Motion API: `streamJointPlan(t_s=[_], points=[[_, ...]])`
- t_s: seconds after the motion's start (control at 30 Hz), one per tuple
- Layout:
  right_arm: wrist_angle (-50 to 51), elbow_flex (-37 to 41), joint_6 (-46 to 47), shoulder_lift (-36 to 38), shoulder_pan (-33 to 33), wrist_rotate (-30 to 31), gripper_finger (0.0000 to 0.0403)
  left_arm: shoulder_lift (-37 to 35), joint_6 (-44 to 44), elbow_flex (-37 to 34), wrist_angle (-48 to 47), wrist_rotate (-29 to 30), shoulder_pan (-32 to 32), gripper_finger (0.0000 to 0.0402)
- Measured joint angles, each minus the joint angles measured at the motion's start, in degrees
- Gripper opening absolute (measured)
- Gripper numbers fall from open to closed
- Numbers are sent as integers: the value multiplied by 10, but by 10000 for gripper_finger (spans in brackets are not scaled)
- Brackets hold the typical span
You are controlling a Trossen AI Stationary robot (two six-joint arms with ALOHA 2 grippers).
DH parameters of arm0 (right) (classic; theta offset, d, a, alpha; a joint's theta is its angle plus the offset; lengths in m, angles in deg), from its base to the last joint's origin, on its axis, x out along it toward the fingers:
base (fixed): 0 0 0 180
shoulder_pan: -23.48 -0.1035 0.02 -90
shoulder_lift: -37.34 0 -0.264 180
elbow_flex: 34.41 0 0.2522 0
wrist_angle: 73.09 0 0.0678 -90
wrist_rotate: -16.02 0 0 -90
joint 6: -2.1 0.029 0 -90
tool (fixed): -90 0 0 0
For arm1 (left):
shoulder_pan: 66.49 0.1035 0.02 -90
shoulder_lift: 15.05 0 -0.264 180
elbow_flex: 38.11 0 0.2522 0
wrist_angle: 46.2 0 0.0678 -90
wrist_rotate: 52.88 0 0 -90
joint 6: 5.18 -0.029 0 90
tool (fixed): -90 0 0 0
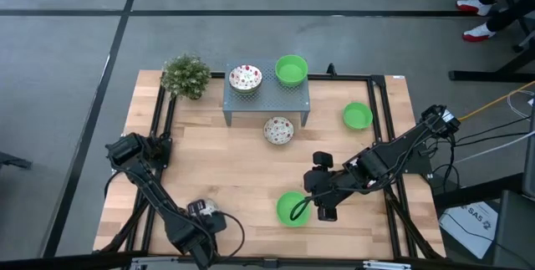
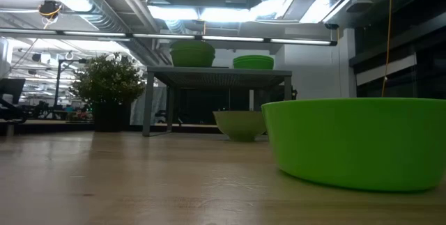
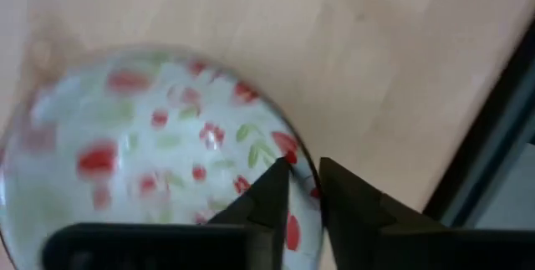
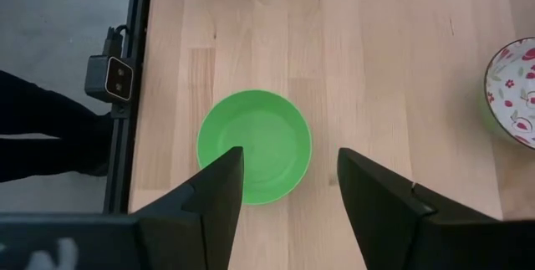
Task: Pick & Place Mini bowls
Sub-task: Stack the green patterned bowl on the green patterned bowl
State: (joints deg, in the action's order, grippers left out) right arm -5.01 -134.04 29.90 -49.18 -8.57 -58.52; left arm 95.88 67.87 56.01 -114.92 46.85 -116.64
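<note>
A white bowl with red speckles [image 3: 159,153] sits upright on the wood table [image 1: 226,170] near its front left corner. My left gripper [image 3: 305,182] points down over it, closing on its rim. A plain green bowl [image 4: 255,145] stands near the front edge, right of centre. My right gripper [image 4: 288,178] hangs open well above it and touches nothing. On the grey perforated stand [image 1: 266,99] rest a speckled bowl [image 1: 245,77] and a green bowl [image 1: 291,68]. Another speckled bowl [image 1: 278,129] and another green bowl [image 1: 357,115] sit on the table. My left gripper has the speckled bowl's rim [image 3: 308,199] between its two fingers, one finger [image 3: 272,191] inside the bowl and the other [image 3: 343,191] outside. The fingers come from above, pointing down. The bowl stays upright with its base on the table.
A small potted plant [image 1: 185,75] stands at the far left beside the stand. Black frame rails [image 1: 389,136] run along the table's left, right and far sides. Bare wood lies in the middle, between the two arms.
</note>
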Motion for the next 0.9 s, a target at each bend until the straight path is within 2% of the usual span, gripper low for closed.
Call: streamJointPlan(t_s=[0.13,0.5,0.8,0.9], points=[[0,0,0,0,0,0,194,-3,39,2,-27,15,0,16],[0,0,0,0,0,0,194,-22,110,3,-80,62,10,5],[0,0,1,0,0,1,194,-64,119,2,-96,144,48,3],[0,0,1,0,0,5,194,-87,119,2,-98,191,63,3]])
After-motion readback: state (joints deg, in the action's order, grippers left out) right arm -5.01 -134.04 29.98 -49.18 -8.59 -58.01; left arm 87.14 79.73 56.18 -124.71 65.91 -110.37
